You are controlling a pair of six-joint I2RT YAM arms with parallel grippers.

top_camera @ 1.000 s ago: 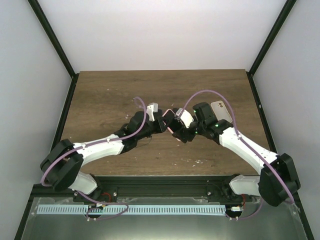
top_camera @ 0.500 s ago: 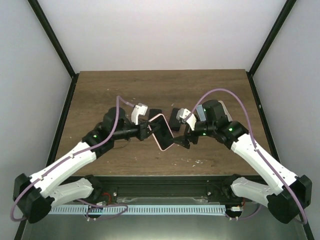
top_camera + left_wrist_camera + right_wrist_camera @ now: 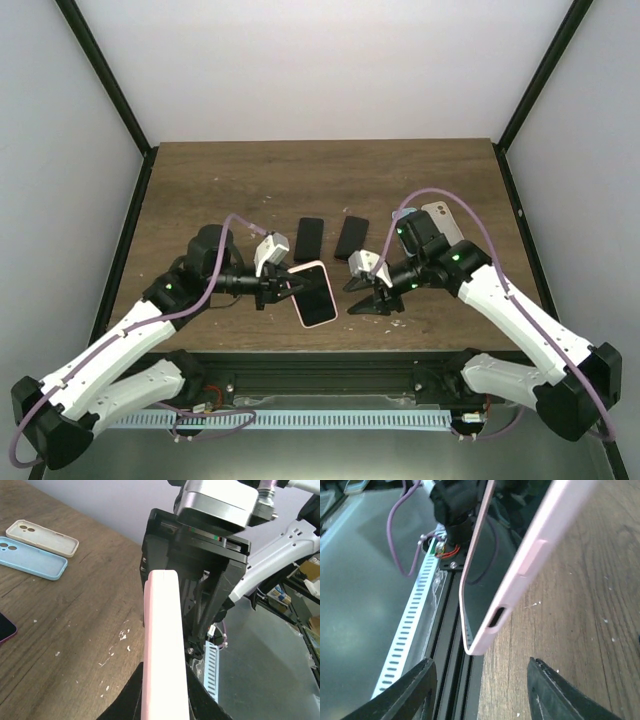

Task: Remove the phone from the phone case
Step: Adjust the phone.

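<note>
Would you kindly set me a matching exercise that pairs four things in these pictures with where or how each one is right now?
Things:
1. pink case
2. blue case
3. right gripper
4. black phone on the left

States:
A. open, holding nothing
B. lying flat beside a second black phone
C. clamped in the left gripper
D. lying flat beside the beige case

Pairs: 1-C, 2-D, 3-A, 4-B.
</note>
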